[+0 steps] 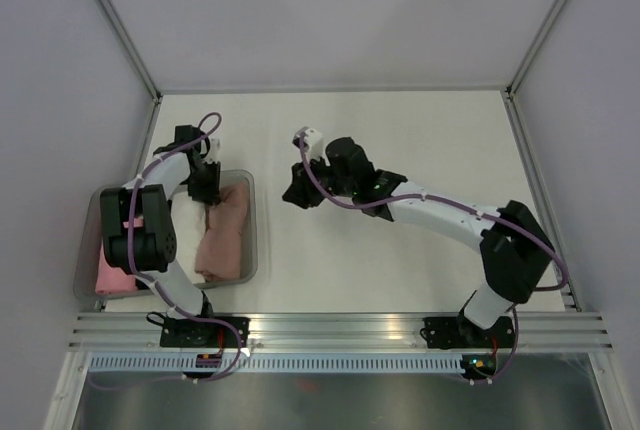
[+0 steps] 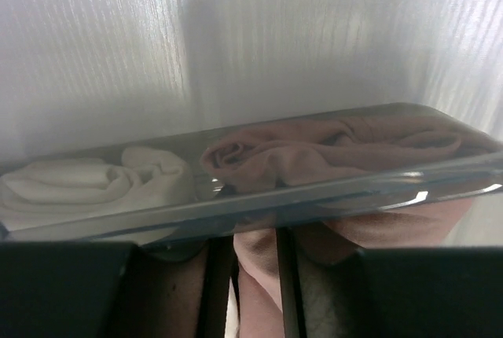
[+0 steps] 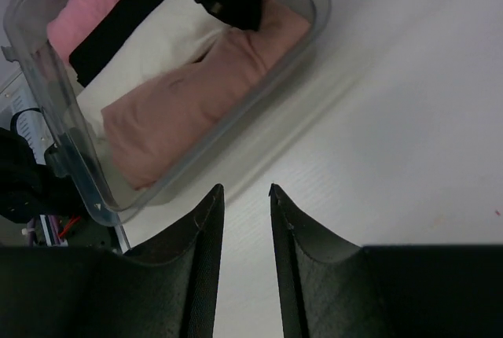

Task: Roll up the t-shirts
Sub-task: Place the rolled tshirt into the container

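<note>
Left gripper [image 1: 205,178] low at far end of bin [image 1: 256,250], salmon t-shirt [image 1: 225,235] cloth between jaws; pinched or let go, cannot tell. Right gripper [image 3: 246,192] empty, jaws narrowly apart, over table [image 3: 393,118] right of bin. T-shirt lies rolled in bin, right of white roll [image 1: 190,222]. Judgement: stowing step; next move calls for left arm lifting clear without dragging roll open

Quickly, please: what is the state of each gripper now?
Left gripper: cloth of the salmon t-shirt lies between its jaws; whether it grips cannot be told.
Right gripper: partly open, holding nothing.
</note>
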Tool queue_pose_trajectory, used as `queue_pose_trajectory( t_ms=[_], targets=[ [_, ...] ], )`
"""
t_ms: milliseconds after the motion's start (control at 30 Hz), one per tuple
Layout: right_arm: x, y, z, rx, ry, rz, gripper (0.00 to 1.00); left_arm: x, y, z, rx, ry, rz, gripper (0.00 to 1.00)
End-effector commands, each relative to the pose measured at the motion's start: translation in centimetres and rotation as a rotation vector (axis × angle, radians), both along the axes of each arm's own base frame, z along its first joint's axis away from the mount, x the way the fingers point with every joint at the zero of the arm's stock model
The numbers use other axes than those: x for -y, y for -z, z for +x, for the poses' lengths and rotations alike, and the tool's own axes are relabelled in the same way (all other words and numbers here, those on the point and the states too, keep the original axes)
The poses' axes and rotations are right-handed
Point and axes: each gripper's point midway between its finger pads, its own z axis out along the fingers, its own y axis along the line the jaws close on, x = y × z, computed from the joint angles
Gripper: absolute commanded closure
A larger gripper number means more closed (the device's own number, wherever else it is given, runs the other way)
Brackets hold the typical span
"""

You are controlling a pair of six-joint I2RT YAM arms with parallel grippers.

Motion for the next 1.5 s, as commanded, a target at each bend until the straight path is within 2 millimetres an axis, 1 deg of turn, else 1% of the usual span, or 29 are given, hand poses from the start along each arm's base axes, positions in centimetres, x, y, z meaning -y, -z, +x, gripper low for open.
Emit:
queue_pose_trajectory(
  t_ms=[0,33,67,133,167,200,233,267,300,333,367,400,433,467,500,567,600,633,700,733,800,933,1000,1133,1167,1233,1300,1367,1467],
  targets=[
    [-5.1,-0.7,-0.8,0.033,-0.097,0.047,0.64,0.5,-4.3,2.0,0.142,0.022,-0.037,0.67],
    [-5.8,-0.6,-0.9,0.031,-0.091,0.053,0.64,0.5,-5.2,1.9,0.161,0.032,-0.032,0.65],
    [-6.6,0.2,-1.1,0.011,-0.089,0.050,0.64,0.5,-6.7,1.4,0.183,0.035,-0.026,0.65],
    [-7.4,0.9,-0.7,-0.053,-0.030,0.074,0.64,0.4,-7.8,0.2,0.175,0.031,-0.017,0.66],
    [-7.8,2.2,-0.2,-0.091,-0.001,0.062,0.64,0.4,-8.3,-0.6,0.172,0.031,-0.017,0.66],
    [-7.9,2.9,0.1,-0.117,0.018,0.053,0.64,0.5,-9.1,-1.6,0.177,0.039,-0.013,0.66],
    [-8.4,2.8,0.3,-0.145,0.043,0.064,0.61,0.5,-8.7,-3.2,0.137,0.046,-0.007,0.66],
    [-8.7,4.2,0.5,-0.169,0.050,0.045,0.59,0.2,-8.7,-4.1,0.120,0.050,0.009,0.66],
    [-9.2,4.5,0.1,-0.178,0.042,0.043,0.59,0.1,-9.1,-5.0,0.121,0.063,0.022,0.67],
    [-9.7,4.2,0.1,-0.179,0.036,0.051,0.59,-0.2,-8.6,-6.4,0.078,0.096,0.043,0.69],
    [-10.2,5.0,-0.4,-0.190,0.028,0.039,0.58,-0.8,-8.5,-6.9,0.064,0.114,0.079,0.71],
    [-10.5,5.1,-0.5,-0.193,0.028,0.039,0.58,-1.2,-8.5,-7.4,0.056,0.137,0.108,0.73],
    [-10.7,5.2,-0.7,-0.196,0.027,0.041,0.58,-1.7,-8.0,-8.3,0.043,0.214,0.149,0.73],
    [-10.9,5.7,-0.9,-0.210,0.028,0.039,0.59,-2.7,-7.8,-8.8,0.027,0.229,0.208,0.74],
    [-11.0,5.9,-1.1,-0.214,0.027,0.040,0.59,-3.0,-7.0,-9.9,0.003,0.308,0.234,0.74],
    [-11.0,6.6,-1.2,-0.239,0.037,0.034,0.59,-3.0,-6.0,-11.0,-0.022,0.361,0.238,0.74],
    [-11.1,6.7,-1.2,-0.243,0.038,0.041,0.59,-3.0,-5.0,-12.1,-0.054,0.393,0.237,0.74],
    [-11.0,7.0,-1.4,-0.251,0.040,0.041,0.60,-3.0,-4.5,-12.5,-0.068,0.402,0.237,0.74],
    [-11.2,7.0,-1.5,-0.263,0.038,0.059,0.60,-2.9,-3.7,-12.7,-0.069,0.418,0.232,0.73],
    [-11.2,7.3,-1.7,-0.270,0.037,0.055,0.60,-2.3,-3.1,-13.2,-0.073,0.433,0.199,0.73],
    [-11.4,7.5,-1.9,-0.281,0.032,0.055,0.60,-1.4,-2.6,-13.3,-0.066,0.462,0.163,0.73],
    [-11.8,8.2,-2.6,-0.298,0.016,0.046,0.61,-1.1,-1.8,-14.1,-0.090,0.508,0.150,0.73],
    [-12.0,8.6,-2.9,-0.309,0.011,0.041,0.61,-0.4,-1.4,-14.7,-0.088,0.562,0.121,0.72],
    [-12.6,9.0,-3.4,-0.332,0.008,0.044,0.61,1.9,-1.9,-15.1,-0.031,0.692,0.034,0.71],
    [-12.6,9.1,-3.5,-0.330,0.007,0.042,0.61,2.1,-2.0,-15.1,-0.018,0.719,0.030,0.71],
    [-12.7,9.2,-3.6,-0.330,0.009,0.040,0.61,2.7,-1.5,-15.7,-0.019,0.806,0.023,0.70],
    [-12.6,9.3,-3.6,-0.330,0.015,0.035,0.60,2.6,-0.3,-16.7,-0.056,0.841,0.017,0.69],
    [-12.6,9.3,-3.5,-0.326,0.017,0.031,0.60,2.1,0.8,-16.9,-0.096,0.833,0.029,0.70],
    [-12.5,9.0,-3.4,-0.314,0.022,0.026,0.60,2.2,0.8,-16.3,-0.081,0.839,0.026,0.70]
  ],
)
